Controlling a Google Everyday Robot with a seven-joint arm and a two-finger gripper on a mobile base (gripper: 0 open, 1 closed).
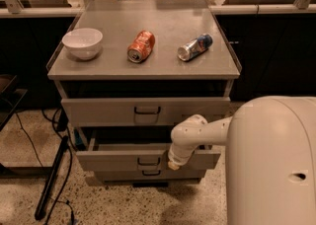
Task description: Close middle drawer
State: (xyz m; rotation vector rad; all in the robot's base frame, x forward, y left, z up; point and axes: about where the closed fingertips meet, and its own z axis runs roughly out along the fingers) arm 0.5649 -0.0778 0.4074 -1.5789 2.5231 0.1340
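The middle drawer [108, 160] sticks out of the cabinet [163, 68]. The gripper [176, 164] is at the drawer's front, just beside the little handle [148, 161]. I cannot tell if it is open or closed. The drawer is hard metal and should slide. Push flat on the front, near the middle.

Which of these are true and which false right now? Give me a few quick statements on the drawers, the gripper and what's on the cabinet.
1. A white bowl sits on the left of the cabinet top. True.
2. The middle drawer stands pulled out. True.
3. The gripper hovers over the cabinet top. False: it is low, at the middle drawer's front panel, just right of its pull.
4. Both cans stand upright. False: the orange can and the blue can lie on their sides.
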